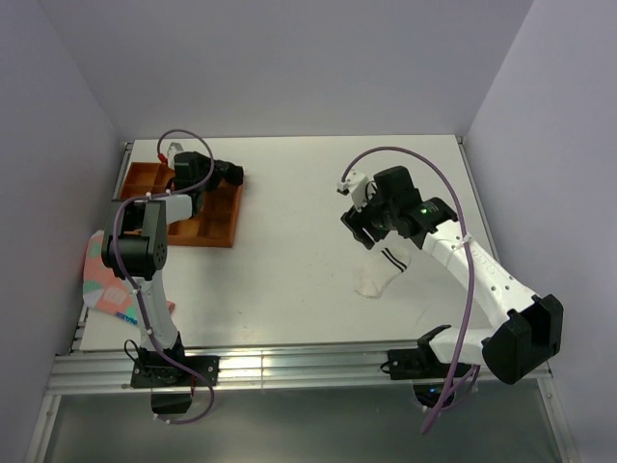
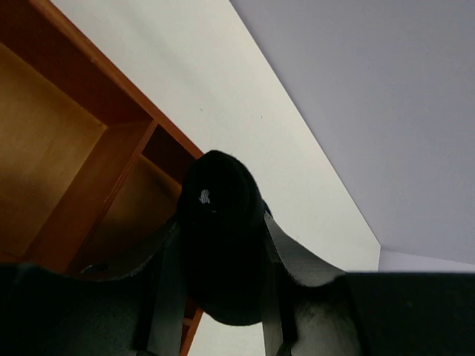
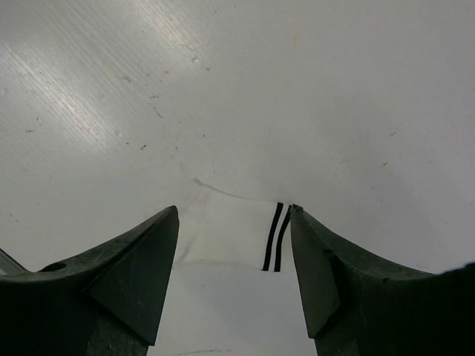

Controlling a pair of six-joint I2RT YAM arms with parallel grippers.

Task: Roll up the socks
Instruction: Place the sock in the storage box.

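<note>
White table point(image 1: 289, 280), lilac walls point(image 1: 289, 58); left claw point(image 2: 221, 256) apparently clamps black sock point(image 2: 223, 196); right claw point(image 3: 234, 215) apart.

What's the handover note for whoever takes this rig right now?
Left gripper: shut on the black fabric sock, bunched into a rounded bundle, held over the orange-brown wooden compartment tray.
Right gripper: open, fingers either side of the white fabric sock with two black cuff stripes, which lies unrolled on the white table.
Done: black sock looks rolled.
Left: release it, probably into the tray; roll the white sock.
</note>
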